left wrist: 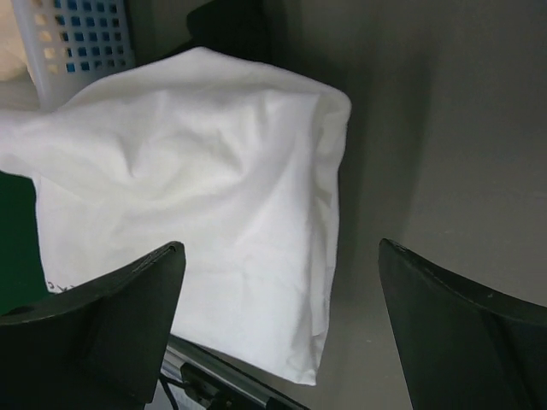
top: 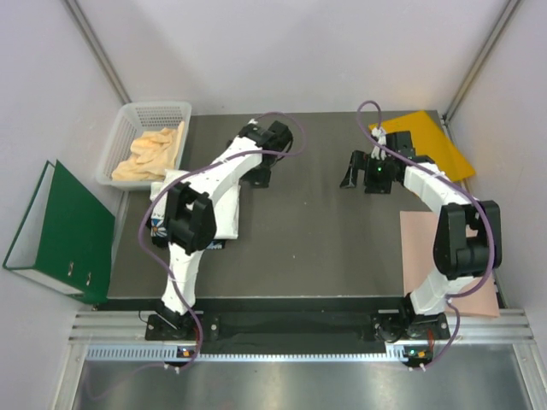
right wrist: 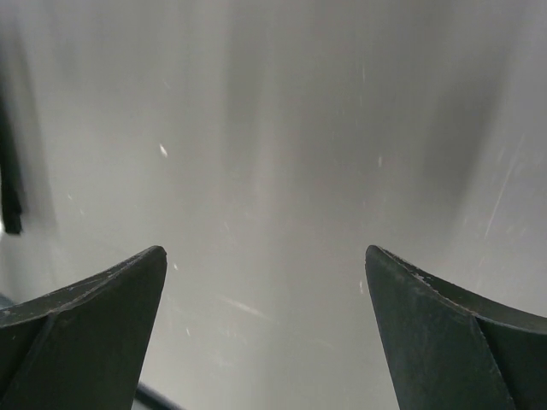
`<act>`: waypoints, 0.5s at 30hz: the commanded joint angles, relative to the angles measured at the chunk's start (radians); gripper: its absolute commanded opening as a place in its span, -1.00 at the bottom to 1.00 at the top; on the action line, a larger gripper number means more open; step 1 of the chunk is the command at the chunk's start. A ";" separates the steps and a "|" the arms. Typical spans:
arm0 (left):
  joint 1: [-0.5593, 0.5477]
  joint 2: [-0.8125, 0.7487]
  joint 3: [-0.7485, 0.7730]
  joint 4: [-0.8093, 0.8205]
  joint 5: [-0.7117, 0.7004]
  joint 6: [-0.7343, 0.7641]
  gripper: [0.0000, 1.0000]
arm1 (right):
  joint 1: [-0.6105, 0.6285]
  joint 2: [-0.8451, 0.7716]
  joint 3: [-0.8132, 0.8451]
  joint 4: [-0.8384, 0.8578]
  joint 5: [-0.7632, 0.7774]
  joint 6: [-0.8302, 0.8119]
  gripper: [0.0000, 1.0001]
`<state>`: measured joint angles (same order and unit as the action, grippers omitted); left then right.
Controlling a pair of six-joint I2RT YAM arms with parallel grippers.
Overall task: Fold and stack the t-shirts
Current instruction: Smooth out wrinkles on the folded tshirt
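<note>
A white t-shirt point(top: 224, 205) lies folded on the left side of the dark table point(top: 316, 239), partly under my left arm, with a bit of blue print at its left edge. In the left wrist view the t-shirt point(left wrist: 197, 196) is a puffy folded rectangle. My left gripper point(top: 259, 166) point(left wrist: 280, 246) hovers open over the shirt's edge, with nothing between its fingers. My right gripper point(top: 363, 178) point(right wrist: 265, 249) stands open over bare table at the back right, well apart from the shirt.
A white basket point(top: 115, 154) point(left wrist: 77, 34) of yellowish cloths stands at the back left. A green binder point(top: 60, 231) lies off the table's left edge. An orange envelope point(top: 436, 145) and a pink sheet point(top: 419, 248) lie on the right side.
</note>
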<state>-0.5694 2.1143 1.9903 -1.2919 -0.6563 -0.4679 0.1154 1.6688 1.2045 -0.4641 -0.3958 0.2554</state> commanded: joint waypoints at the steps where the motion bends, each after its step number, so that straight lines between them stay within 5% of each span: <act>1: -0.052 0.088 0.206 -0.187 -0.088 -0.031 0.98 | -0.011 0.006 0.006 -0.016 -0.047 -0.021 0.99; 5: -0.005 -0.006 0.180 -0.132 -0.039 -0.047 0.33 | -0.011 0.045 0.105 -0.059 -0.075 -0.022 0.99; 6: 0.015 -0.057 0.138 -0.115 -0.011 -0.070 -0.52 | -0.011 0.052 0.119 -0.062 -0.089 -0.007 0.99; 7: 0.035 -0.079 0.116 -0.109 0.038 -0.092 -0.94 | -0.011 0.061 0.131 -0.065 -0.095 -0.001 0.99; 15: 0.316 -0.329 -0.192 0.040 0.254 -0.088 -1.00 | -0.003 0.095 0.161 -0.070 -0.129 0.021 0.99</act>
<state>-0.3679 1.9133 1.8950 -1.3109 -0.5278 -0.5560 0.1139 1.7443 1.3369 -0.5404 -0.4911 0.2657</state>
